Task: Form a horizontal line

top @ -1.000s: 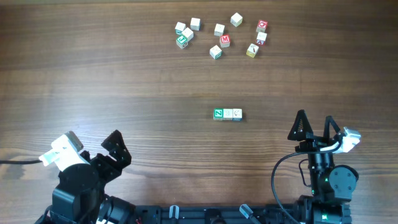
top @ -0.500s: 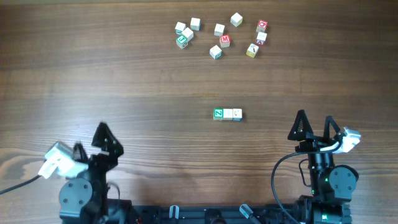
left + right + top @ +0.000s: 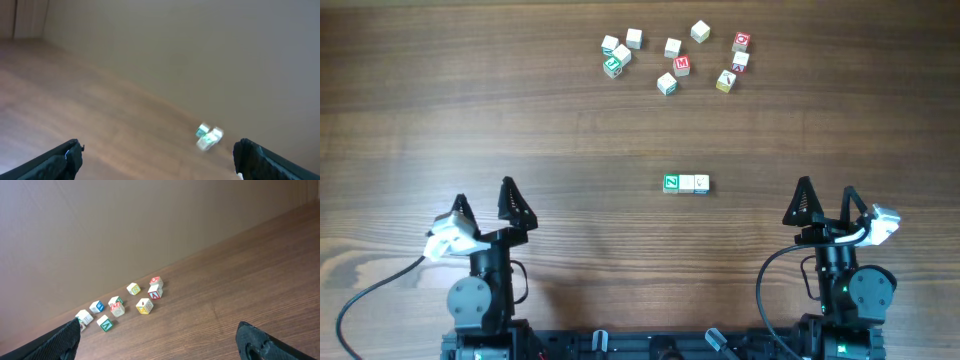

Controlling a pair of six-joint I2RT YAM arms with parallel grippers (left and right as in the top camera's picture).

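Three cubes [image 3: 686, 184] sit touching, row running left-right, left of your nearer right end effector [image 3: 827, 190]. It and the left end effector [image 3: 484, 195] gape empty.

Green-letter cube [image 3: 671, 183]: left end, green letter face up, sitting flat.
Plain tan cube [image 3: 686, 183]: middle, touching both neighbours.
Blue-edged cube [image 3: 701, 184]: right end, sitting flat.
Row: straight, running left to right, slightly right of centre in the overhead view.

Left claw [image 3: 484, 195] and right claw [image 3: 826, 190] point forward (jaws spread).
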